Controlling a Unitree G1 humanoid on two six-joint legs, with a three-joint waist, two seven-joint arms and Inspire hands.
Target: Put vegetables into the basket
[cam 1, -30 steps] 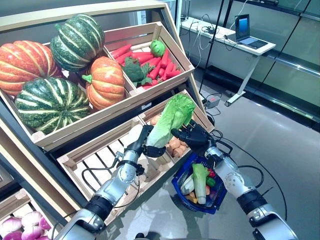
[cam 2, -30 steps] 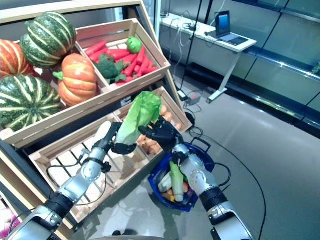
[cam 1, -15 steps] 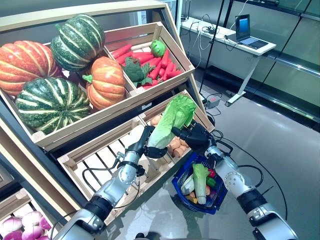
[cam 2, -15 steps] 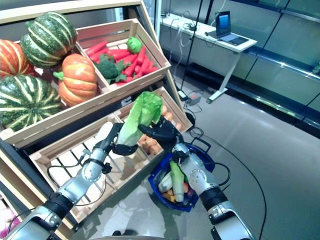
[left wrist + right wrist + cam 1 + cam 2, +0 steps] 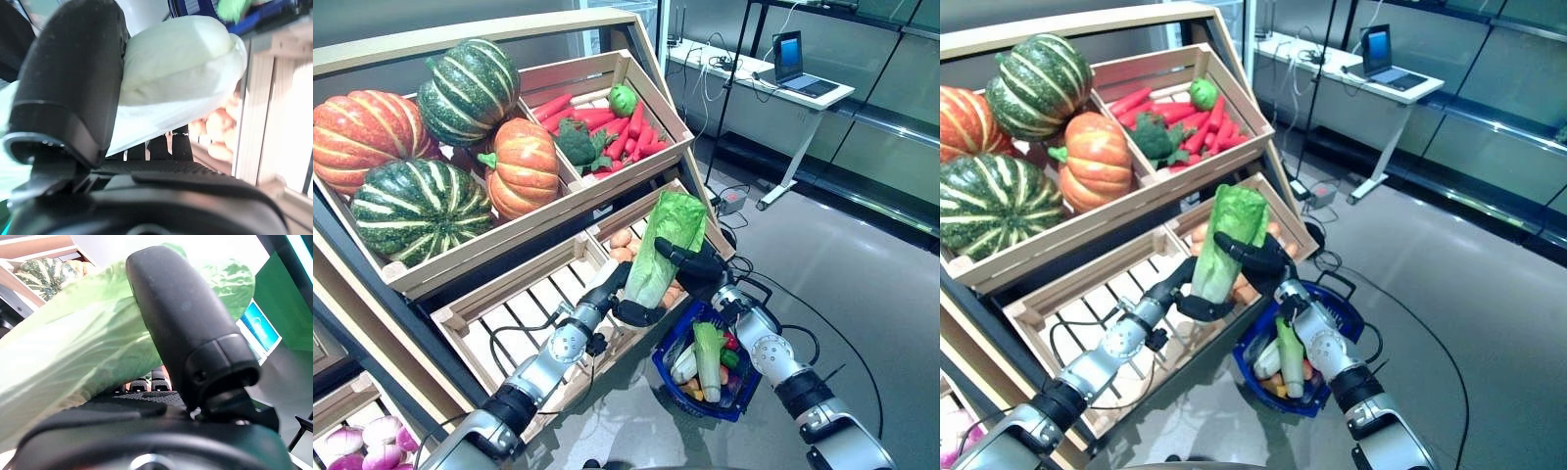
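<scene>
A long green-and-white cabbage [image 5: 668, 235] stands nearly upright in the air in front of the lower crates. My left hand [image 5: 628, 305] is curled round its pale base [image 5: 181, 58], with the thumb [image 5: 73, 83] pressed on it. My right hand [image 5: 693, 266] is open round the cabbage's middle [image 5: 73, 357] from the right, thumb [image 5: 181, 318] across the leaves. The blue basket [image 5: 668, 380] sits on the floor just below and to the right, holding another cabbage [image 5: 707, 352] and a few small vegetables.
The sloped wooden stand holds pumpkins [image 5: 521, 166] and a crate of carrots and broccoli [image 5: 607, 122] on top. Below are a crate of potatoes [image 5: 622, 240] and a slatted crate [image 5: 524, 313]. Onions [image 5: 372, 441] lie lower left. A desk with a laptop [image 5: 793, 54] stands back right.
My left hand has carried the cabbage to the right and turned it more upright, so it stands closer to the basket. The right hand is still open round it.
</scene>
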